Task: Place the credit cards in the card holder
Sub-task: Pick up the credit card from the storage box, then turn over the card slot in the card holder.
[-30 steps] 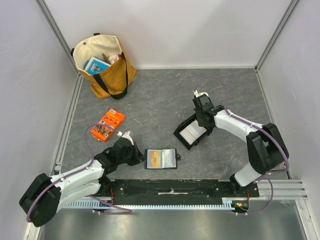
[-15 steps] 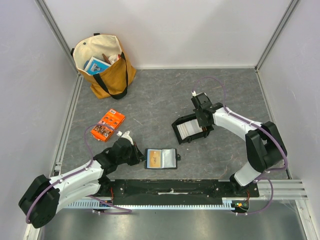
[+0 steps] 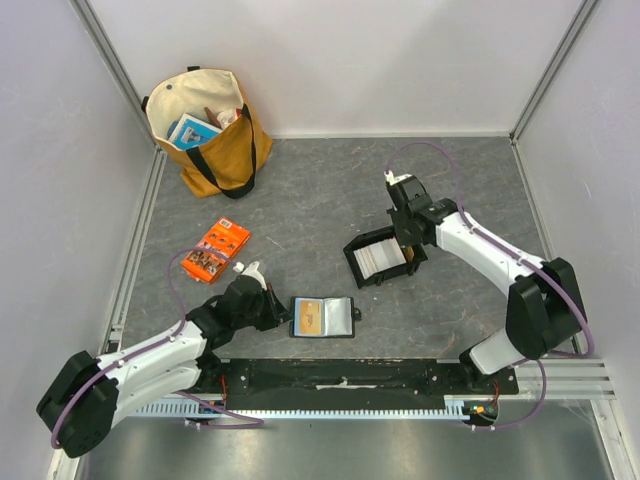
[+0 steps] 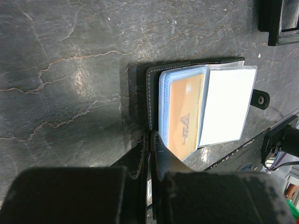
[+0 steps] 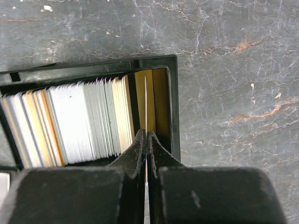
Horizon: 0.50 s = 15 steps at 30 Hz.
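Observation:
The black card holder (image 3: 322,317) lies open near the front edge, with a tan-orange card (image 4: 182,116) in its blue-edged slot and a whitish sleeve (image 4: 226,105) beside it. My left gripper (image 3: 272,306) is shut on the holder's left cover edge (image 4: 140,93); the left wrist view shows my gripper (image 4: 150,136) pinching it. My right gripper (image 3: 408,252) is shut on one thin credit card, seen edge-on (image 5: 145,100), held upright over the right end of the black tray (image 5: 172,93). Several whitish and tan cards (image 5: 79,121) stand packed in the tray (image 3: 352,262).
An orange printed packet (image 3: 217,250) lies left of centre. A tan tote bag (image 3: 205,130) with items stands at the back left. White walls close in the grey floor on three sides. A black rail (image 3: 340,378) runs along the front between the arm bases.
The black tray has turned a little. My right gripper has moved up with the card pinched in it. The left arm and card holder have not moved.

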### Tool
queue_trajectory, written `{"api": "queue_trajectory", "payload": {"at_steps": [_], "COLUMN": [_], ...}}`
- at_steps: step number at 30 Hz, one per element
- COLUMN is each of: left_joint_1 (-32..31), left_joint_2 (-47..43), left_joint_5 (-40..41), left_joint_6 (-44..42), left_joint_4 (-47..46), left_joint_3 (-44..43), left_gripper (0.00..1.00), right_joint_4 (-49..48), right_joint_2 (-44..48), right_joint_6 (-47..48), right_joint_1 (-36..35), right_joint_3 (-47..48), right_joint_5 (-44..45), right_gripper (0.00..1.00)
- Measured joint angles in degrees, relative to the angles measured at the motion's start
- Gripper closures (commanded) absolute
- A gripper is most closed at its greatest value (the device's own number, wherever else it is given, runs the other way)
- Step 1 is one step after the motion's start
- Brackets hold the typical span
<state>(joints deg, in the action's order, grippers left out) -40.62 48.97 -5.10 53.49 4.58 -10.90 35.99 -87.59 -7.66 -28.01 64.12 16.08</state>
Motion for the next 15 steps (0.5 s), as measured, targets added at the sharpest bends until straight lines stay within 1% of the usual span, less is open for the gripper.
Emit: {"api": "queue_trajectory", "payload": {"at_steps": [4,8,12,15], "left_joint_1": [0.0,0.0,0.0,0.0], "left_joint_2": [0.0,-0.3,-1.6,-2.8], "left_joint_5": [0.0,0.0,0.0,-0.3], "left_joint_6": [0.0,0.0,0.0,0.0], "left_joint_4": [0.0,0.0,0.1,0.3], "left_joint_3": [0.0,0.0,0.0,0.0], "left_gripper": [0.98,0.98,0.98,0.98], "right_joint_4": [1.4,0.2,-5.6,-11.1], "right_joint_2": [3.5,10.2,17.5,20.5], "right_joint_6": [-1.6,-7.0,-15.7,-23.8], "right_joint_1": [0.0,-0.7,-5.7,-12.0], "right_joint_3": [0.3,0.0,-4.3,-9.7], "right_joint_5": [-2.2,-6.7,-9.0,-8.6], "right_gripper": [1.0,1.0,1.0,1.0]}}
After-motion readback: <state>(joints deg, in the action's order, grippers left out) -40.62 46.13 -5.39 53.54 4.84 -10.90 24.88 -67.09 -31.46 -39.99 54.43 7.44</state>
